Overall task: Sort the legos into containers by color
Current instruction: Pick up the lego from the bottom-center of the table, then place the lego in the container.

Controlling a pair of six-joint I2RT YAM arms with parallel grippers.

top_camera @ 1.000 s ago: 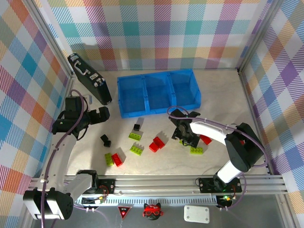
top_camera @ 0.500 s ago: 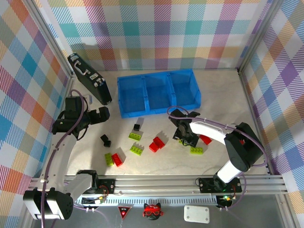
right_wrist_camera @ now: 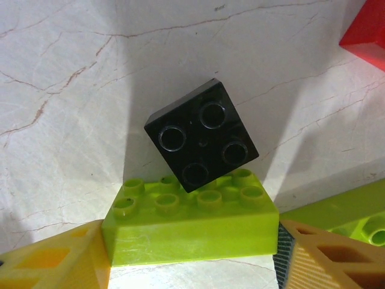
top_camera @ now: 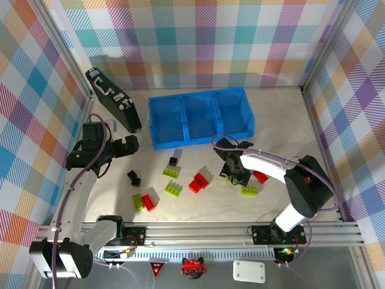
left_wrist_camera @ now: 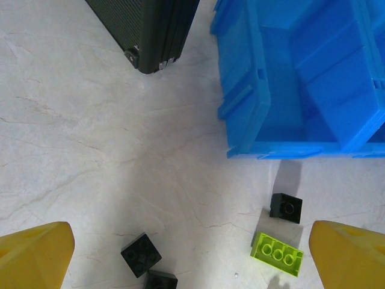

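On the marbled table (right_wrist_camera: 72,72), right gripper (right_wrist_camera: 192,262) straddles a lime brick (right_wrist_camera: 189,229), grip unconfirmed, left gripper (left_wrist_camera: 192,256) agape; squeeze squarely, sparing the black cube (right_wrist_camera: 201,135) at twelve o'clock.

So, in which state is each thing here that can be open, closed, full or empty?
left gripper: open, holding nothing.
right gripper: shut on the lime brick, which lies on the table.
blue tray: open-topped, three compartments all empty.
black case: closed.
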